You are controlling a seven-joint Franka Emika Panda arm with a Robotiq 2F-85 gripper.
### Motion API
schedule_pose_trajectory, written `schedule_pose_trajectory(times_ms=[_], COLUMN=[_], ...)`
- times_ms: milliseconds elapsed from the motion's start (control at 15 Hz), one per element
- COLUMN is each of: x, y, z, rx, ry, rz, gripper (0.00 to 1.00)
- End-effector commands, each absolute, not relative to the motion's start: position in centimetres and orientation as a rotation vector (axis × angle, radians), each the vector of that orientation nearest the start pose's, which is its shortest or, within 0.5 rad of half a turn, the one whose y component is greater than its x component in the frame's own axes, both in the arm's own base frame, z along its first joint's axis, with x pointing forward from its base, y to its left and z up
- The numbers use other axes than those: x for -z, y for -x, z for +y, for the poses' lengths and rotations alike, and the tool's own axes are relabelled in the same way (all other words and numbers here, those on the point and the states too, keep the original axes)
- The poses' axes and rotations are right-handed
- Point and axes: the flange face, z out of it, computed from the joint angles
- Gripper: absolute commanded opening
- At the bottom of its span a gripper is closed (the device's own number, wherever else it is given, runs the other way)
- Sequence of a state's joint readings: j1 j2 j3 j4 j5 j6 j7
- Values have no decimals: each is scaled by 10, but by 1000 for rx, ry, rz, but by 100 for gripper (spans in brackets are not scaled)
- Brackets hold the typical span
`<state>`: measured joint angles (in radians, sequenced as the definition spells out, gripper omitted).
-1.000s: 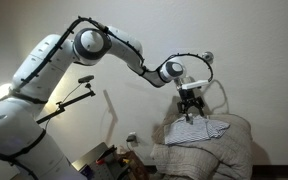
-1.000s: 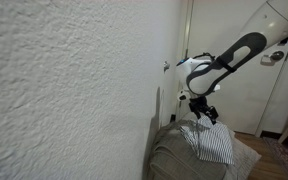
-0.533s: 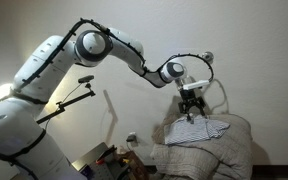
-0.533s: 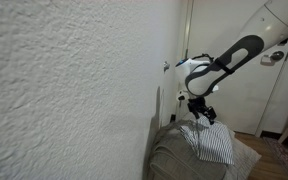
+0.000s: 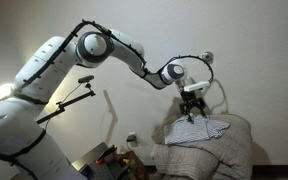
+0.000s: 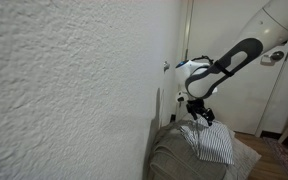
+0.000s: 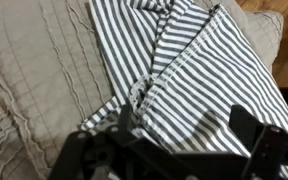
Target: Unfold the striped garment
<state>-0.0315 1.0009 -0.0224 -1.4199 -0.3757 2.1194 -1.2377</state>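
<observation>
**Striped garment bunched on cushion; claw open above it, nothing held**

Surface. The striped garment [image 5: 196, 130] lies on top of a plain beige cushion mound [image 5: 222, 155], not on a desk. In the wrist view the mound [image 7: 39, 80] shows rows of stitched pleats and fills the left side of the picture. The garment [image 7: 209, 75] covers the middle and right. The cloth is white with thin dark stripes. It is folded over itself, with several layers overlapping and a gathered seam running down the middle. In an exterior view the garment [image 6: 216, 143] drapes over the upper side of the mound [image 6: 172, 155], with one edge hanging down the slope.

Claw. The claw [image 5: 191, 113] points downward over the highest part of the garment. Its jaws are spread fully apart and hold nothing. In the wrist view the claw [image 7: 174, 150] shows as two dark fingers [image 7: 259, 135] at the bottom edge, with striped cloth visible between them. Whether the tips touch the cloth cannot be told. The claw [image 6: 201, 114] appears just above the fabric.

Room. A rough-textured white wall [image 6: 74, 90] fills the near side of an exterior view. A pale door [image 6: 242, 100] stands behind the arm, and a strip of wooden floor [image 6: 274, 155] shows low down. A small camera on a thin stand [image 5: 85, 79] is set against a plain wall, with dark clutter [image 5: 109, 157] below.
</observation>
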Motion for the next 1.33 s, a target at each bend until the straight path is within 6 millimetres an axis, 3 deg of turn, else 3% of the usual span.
schedule_pose_trajectory(times_ms=[0, 1267], x=[-80, -89], y=[-684, -668], z=[-52, -46], rx=[-655, -751], ry=[2349, 2349], rz=[-2116, -2058], gripper=[100, 100])
